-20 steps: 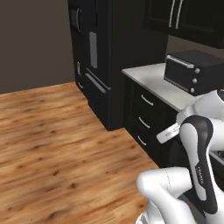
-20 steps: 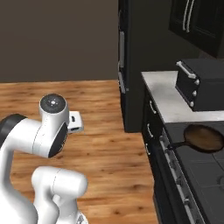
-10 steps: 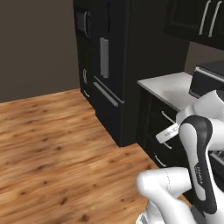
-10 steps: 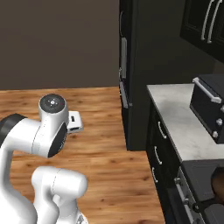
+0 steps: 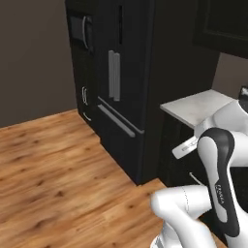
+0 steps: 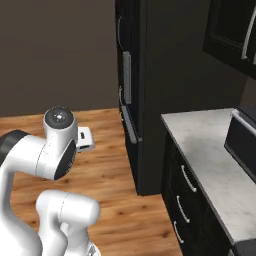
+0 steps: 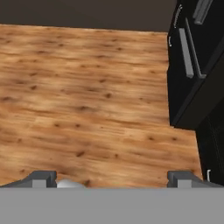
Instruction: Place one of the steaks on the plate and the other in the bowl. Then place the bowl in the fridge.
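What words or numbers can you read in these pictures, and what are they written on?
Tiny pale lettering on the white robot arm, running down its upright link in the left base view: too small and blurred to read.
No readable words, numbers or signs on the tall black double-door fridge, the pale grey counter top or the wooden plank floor.

Fridge [image 5: 121, 72] top cut off — toaster oven [image 6: 242, 140] cropped at right edge.
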Available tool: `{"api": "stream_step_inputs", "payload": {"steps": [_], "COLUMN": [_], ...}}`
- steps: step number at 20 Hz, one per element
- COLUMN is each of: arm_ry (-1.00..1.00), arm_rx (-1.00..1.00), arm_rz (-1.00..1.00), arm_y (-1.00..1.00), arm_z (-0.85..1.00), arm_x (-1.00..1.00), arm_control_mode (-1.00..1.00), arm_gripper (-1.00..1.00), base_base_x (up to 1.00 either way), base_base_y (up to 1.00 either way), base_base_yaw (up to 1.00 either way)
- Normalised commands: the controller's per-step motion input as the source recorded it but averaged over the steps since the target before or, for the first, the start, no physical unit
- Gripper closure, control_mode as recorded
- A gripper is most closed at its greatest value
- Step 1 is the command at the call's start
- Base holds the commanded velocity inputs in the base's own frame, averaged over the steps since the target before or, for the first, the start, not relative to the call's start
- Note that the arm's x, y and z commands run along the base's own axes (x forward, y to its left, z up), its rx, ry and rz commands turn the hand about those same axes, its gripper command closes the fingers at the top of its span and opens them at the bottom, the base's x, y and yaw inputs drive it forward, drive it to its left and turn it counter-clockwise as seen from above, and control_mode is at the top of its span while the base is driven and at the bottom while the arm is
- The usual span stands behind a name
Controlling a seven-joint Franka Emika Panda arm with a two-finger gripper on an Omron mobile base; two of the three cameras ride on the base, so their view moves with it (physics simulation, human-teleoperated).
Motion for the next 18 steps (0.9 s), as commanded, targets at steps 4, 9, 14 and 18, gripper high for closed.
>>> {"api": "stream_step_inputs", "payload": {"steps": [4, 9, 14, 18], "arm_ry": [0.0, 0.0, 0.0, 0.0], "arm_rx": [0.0, 0.0, 0.0, 0.0], "arm_rz": [0.0, 0.0, 0.0, 0.0], "arm_y": [0.0, 0.0, 0.0, 0.0], "arm_z": [0.0, 0.0, 0.0, 0.0], "arm_x": [0.0, 0.0, 0.0, 0.0], "arm_control_mode": [1.0, 1.0, 1.0, 1.0], "arm_gripper": [-1.0, -1.0, -1.0, -1.0], "base_base_x": [1.0, 0.76, 0.02, 0.0], "base_base_y": [0.54, 0.68, 0.84, 0.83], "base_base_yaw": [-0.35, -0.28, -0.12, -0.12]}}
